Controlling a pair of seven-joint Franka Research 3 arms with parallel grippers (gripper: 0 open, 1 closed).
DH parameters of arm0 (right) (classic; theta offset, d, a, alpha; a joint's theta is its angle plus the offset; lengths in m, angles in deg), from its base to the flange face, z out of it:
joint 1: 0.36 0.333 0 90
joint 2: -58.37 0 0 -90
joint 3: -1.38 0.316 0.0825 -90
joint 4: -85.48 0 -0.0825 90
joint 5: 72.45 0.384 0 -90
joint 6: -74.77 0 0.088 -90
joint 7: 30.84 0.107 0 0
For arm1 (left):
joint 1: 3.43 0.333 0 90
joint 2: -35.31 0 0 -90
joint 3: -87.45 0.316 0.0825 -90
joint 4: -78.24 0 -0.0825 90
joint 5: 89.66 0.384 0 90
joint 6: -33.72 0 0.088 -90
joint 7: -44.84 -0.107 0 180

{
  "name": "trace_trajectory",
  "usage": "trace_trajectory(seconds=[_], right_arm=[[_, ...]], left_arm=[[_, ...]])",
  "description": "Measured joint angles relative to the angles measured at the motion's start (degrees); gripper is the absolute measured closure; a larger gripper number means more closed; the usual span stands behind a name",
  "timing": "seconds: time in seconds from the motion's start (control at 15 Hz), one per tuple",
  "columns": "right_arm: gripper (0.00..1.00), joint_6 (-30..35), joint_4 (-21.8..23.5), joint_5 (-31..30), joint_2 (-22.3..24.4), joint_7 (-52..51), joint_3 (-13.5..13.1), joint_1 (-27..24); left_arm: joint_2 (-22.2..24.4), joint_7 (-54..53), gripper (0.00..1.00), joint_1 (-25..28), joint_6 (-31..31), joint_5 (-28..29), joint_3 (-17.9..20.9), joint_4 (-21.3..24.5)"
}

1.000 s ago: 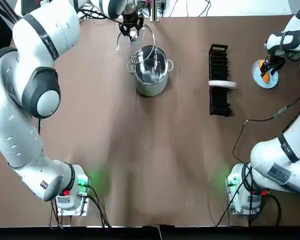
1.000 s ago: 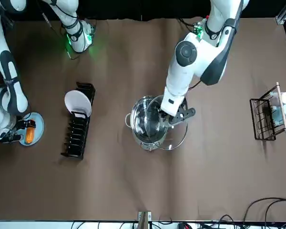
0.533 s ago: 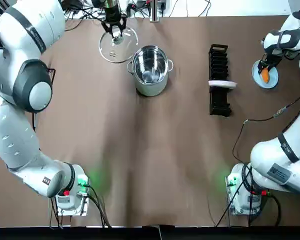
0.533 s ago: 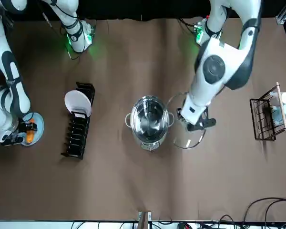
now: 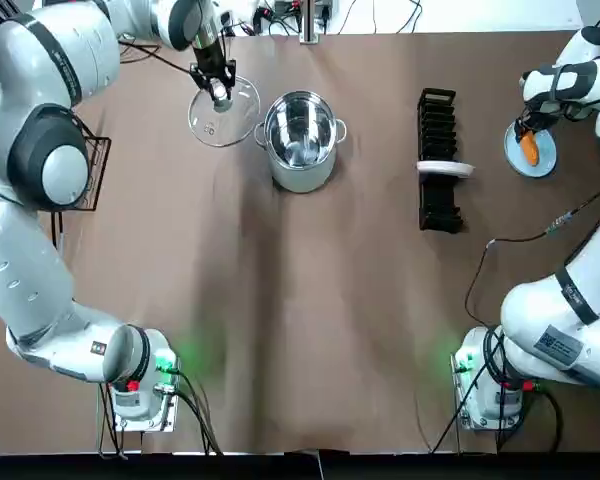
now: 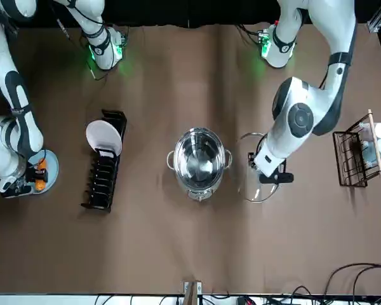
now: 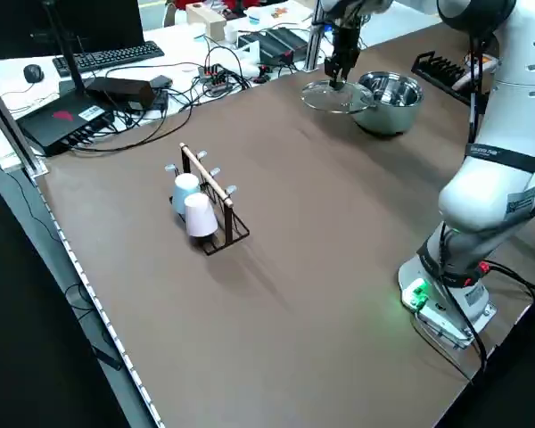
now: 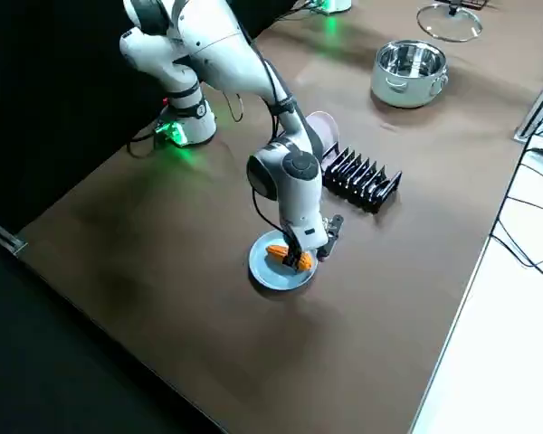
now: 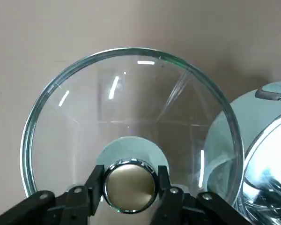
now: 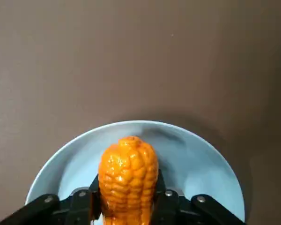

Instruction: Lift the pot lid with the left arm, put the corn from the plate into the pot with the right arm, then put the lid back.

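At nine o'clock of the uncovered steel pot [image 5: 300,140], the left tool [image 5: 220,96] pinches the round glass lid [image 5: 212,126], while far off at three o'clock the right tool [image 5: 528,140] clamps the orange corn cob [image 5: 530,152] on the pale-blue plate [image 5: 547,160], so carrying it over and re-lidding remain.

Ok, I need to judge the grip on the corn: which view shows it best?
The right wrist view: the corn fills the middle, kernels clear, jaws at both its sides, above the blue plate. The top, front and right side views show only a small orange spot.
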Motion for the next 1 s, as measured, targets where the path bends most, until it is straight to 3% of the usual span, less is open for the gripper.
trace_trajectory(seconds=[0.13,0.33,0.67,0.8,1.0], right_arm=[[0.57,1.6,0.1,0.0,1.2,-0.7,0.7,0.0],[0.57,15.4,-0.4,0.1,8.4,-1.9,3.2,0.1],[0.57,37.2,-0.5,9.1,25.3,-0.9,12.7,0.9],[0.57,41.7,-0.6,10.2,29.3,4.7,15.7,3.1],[0.57,43.7,-1.8,10.7,30.9,17.9,19.1,10.2]], left_arm=[[1.8,0.0,0.5,-0.1,4.1,0.0,-0.2,4.6],[3.6,-1.2,0.5,-0.1,5.4,0.1,-0.2,7.8],[4.6,-4.5,0.5,0.0,5.3,0.1,-0.2,9.1],[4.7,-4.9,0.5,0.1,5.3,0.2,-0.2,9.3],[4.7,-5.2,0.5,0.1,5.3,0.2,-0.2,9.5]])
